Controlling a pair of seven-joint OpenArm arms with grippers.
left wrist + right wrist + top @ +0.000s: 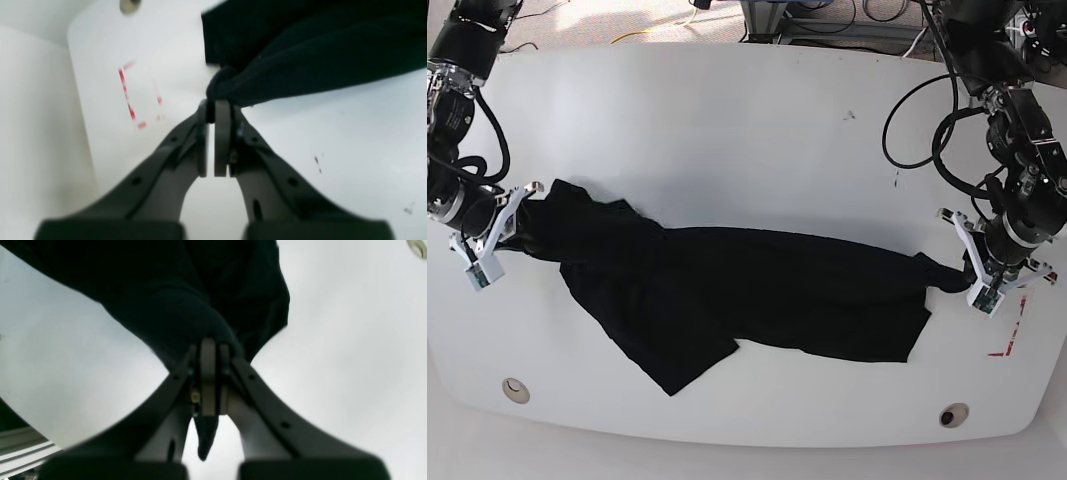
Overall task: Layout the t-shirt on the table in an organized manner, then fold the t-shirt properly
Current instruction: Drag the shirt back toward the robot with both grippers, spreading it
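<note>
Left tool [211, 111] and right tool [212, 350] pinch opposite t-shirt [747, 285] ends.

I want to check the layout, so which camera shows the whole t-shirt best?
The base view: the t-shirt stretches across the table between both grippers. The wrist views show only bunched cloth pinched at each gripper.

Left hand [210, 111] pinching black cloth
A bunched edge of the t-shirt [300, 56] sits clamped between its fingertips above the white surface [333, 133].
</note>
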